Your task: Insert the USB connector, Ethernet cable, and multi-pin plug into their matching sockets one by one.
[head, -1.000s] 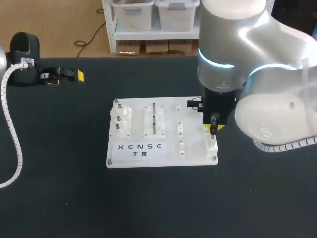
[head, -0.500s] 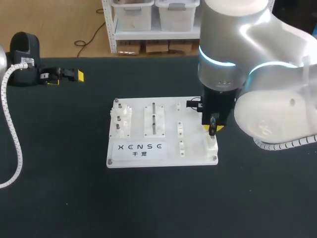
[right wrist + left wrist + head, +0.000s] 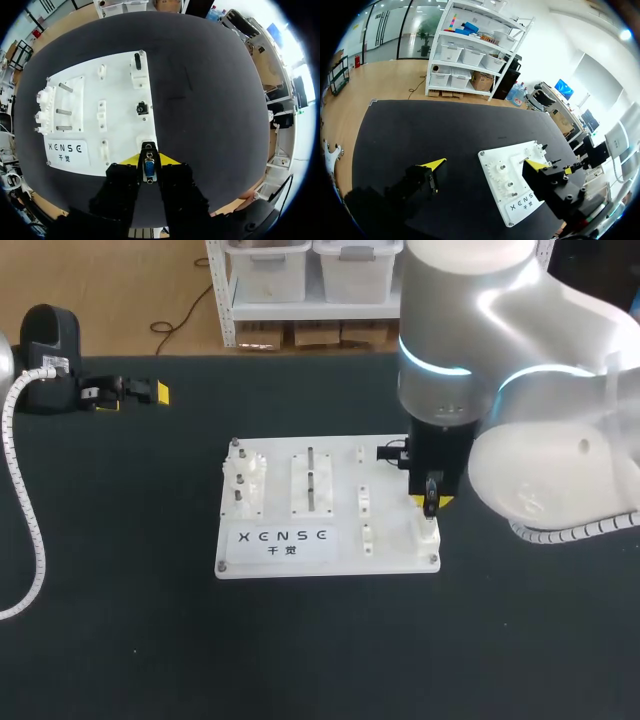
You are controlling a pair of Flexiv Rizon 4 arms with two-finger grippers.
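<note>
I have the right gripper (image 3: 431, 502) down at the right edge of the board (image 3: 290, 555), just right of the frame's centre in the head view. In the right wrist view that gripper (image 3: 149, 160) is closed narrow on the plug (image 3: 149, 171), one yellow tip on either side of it. The plug points out along the fingers. Its far end sits at the mouth of a white socket (image 3: 145, 144) in the board's near corner. I cannot tell whether it is seated.

Farther ahead along the same edge of the board is a black socket (image 3: 142, 108), and past it a white block (image 3: 138, 67) with a dark piece in it.

The left side of the board carries white gears (image 3: 244, 480), with three pins (image 3: 311, 472) standing beside them.

My left gripper (image 3: 135, 393) is at the upper left of the head view, well apart from the board, above the black counter (image 3: 120, 620). In its own view the left gripper (image 3: 484, 163) is wide open over the counter, with the board partly behind one finger.
</note>
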